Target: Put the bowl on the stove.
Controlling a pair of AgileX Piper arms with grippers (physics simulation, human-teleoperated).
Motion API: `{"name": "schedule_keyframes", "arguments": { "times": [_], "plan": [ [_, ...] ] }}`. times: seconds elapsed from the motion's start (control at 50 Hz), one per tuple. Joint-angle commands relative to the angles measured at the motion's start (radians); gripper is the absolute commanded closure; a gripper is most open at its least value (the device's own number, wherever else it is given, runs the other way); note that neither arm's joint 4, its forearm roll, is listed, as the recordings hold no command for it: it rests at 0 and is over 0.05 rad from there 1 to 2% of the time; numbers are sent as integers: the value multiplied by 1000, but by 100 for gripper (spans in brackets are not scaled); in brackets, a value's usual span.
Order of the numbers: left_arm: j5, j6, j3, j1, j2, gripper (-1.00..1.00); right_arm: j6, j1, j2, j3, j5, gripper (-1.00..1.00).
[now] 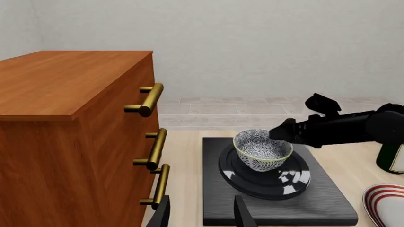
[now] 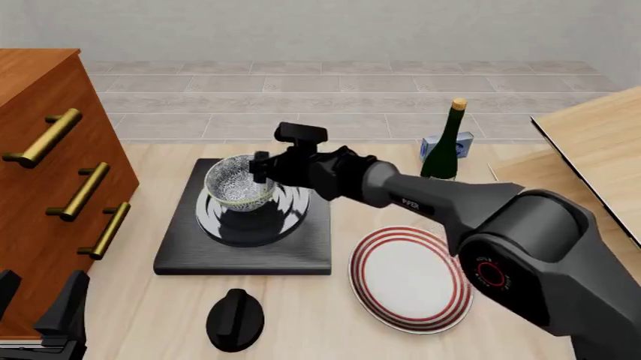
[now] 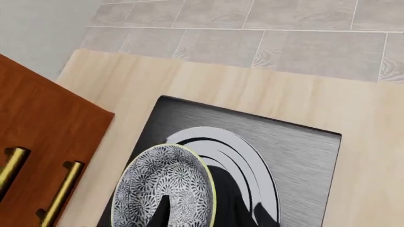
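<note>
one bowl (image 1: 262, 148) in the left wrist view, over the stove (image 1: 271, 198) rings, right end effector (image 1: 282, 132) open around its rim. front view: left end effector (image 2: 40, 311) idle at the bench (image 2: 331, 315) edge, fingers parted, gripping nothing. right wrist view: one finger inside the bowl, one outside. looks rigid, glazed, probably slippery and chippable, so the rim is the grip.

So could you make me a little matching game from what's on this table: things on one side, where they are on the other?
Things:
1. bowl
2. plate
3. knob
4. bottle

Places:
A. table's far side, right of the stove
B. over the burner rings, rim between the right gripper's open fingers
C. near edge, in front of the stove
D. right of the stove, flat on the table

Pairs: 1-B, 2-D, 3-C, 4-A
</note>
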State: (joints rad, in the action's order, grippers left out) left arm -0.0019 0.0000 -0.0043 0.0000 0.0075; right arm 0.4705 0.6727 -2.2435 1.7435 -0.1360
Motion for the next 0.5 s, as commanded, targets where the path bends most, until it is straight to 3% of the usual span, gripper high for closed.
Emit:
{"name": "schedule_keyframes", "arguments": {
  "times": [0.02,0.5],
  "plan": [
    [0,0,0,0,0,-100,-21,-2,52,-4,-29,-100],
    [0,0,0,0,0,-100,-83,-24,168,-41,-83,-100]
  ]
}}
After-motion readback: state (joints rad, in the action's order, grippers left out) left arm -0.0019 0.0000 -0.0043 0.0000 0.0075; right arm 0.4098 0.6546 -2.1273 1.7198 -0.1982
